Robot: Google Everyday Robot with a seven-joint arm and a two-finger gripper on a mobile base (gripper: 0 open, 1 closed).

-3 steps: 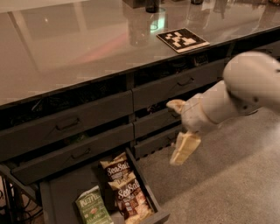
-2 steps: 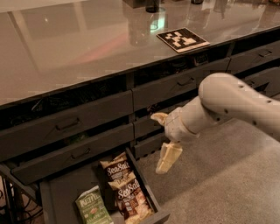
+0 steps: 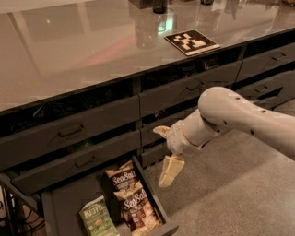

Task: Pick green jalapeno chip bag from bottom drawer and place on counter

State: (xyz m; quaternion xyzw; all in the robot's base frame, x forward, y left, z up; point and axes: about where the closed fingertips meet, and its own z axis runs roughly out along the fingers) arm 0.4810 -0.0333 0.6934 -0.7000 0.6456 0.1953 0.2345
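The green jalapeno chip bag (image 3: 95, 220) lies in the open bottom drawer (image 3: 60, 207), at its front left. Two dark Sea Salt bags (image 3: 129, 195) lie beside it on the right. My gripper (image 3: 161, 156) is open and empty. It hangs just right of the drawer's right wall, level with the Sea Salt bags and above the floor. One finger points left and the other points down. The glossy counter (image 3: 69, 50) spans the top of the view, with the black-and-white marker tile (image 3: 192, 41) on it.
Shallower drawers with bar handles (image 3: 73, 130) line the cabinet under the counter, some partly open on the right (image 3: 267, 87). Dark bottles (image 3: 159, 5) stand at the counter's far edge. Speckled floor (image 3: 230, 193) lies to the right of the drawer.
My arm has swung left and slightly down, bringing the open gripper from the right of the cabinet to just beside the open drawer's right wall. The bags have not moved.
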